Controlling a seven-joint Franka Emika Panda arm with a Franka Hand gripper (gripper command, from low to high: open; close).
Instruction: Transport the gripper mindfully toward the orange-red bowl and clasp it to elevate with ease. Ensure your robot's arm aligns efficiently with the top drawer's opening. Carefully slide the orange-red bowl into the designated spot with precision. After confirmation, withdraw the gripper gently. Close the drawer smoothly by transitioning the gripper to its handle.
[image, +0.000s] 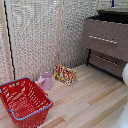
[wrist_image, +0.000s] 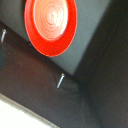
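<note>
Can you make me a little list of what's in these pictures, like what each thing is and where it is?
floor: light wooden planks
basket: red plastic basket, at the exterior view's left
mug: pink mug, beside the basket
packet: colourful packet, next to the mug
top drawer: grey-brown top drawer, pulled open
handle: silver handle on its front
lower drawer: lower drawer, shorter front
bowl: orange-red bowl, seen from above against dark surfaces in the wrist view
hand: not in view

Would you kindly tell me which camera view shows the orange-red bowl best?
The wrist view shows it best: the orange-red bowl fills much of the frame, seen from above on a dark surface, though partly cropped by the frame edge. The exterior view does not show the bowl; there only the top drawer appears, its inside hidden.
</note>
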